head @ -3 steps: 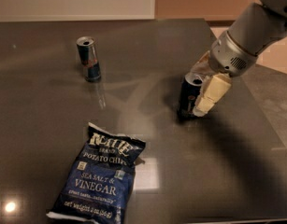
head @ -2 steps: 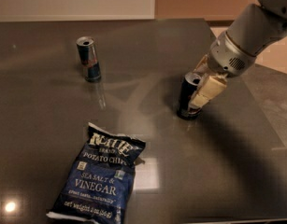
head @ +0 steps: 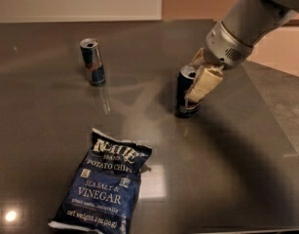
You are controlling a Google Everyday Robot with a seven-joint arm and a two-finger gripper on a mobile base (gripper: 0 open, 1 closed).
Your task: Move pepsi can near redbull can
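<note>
One shift: our hand [head: 194, 89] is crowding closer onto the pepsi can [head: 182, 89], which is standing on the surface [head: 236, 169] touching it; it is clamping now. The redbull can [head: 93, 62] is waiting well apart from the hand, and carrying is beginning.

Cans: 2. One pepsi can [head: 184, 94], beyond and right of the chip bag; one redbull can [head: 93, 62], far beyond the chip bag, slightly left.
Chip bags: 1 [head: 107, 184], the landmark.
Grippers: 1 [head: 195, 89], at the pepsi can, beyond and right of the chip bag.
Robot arms: 1 [head: 246, 23].
Tables: 1 [head: 236, 179], under the chip bag.
</note>
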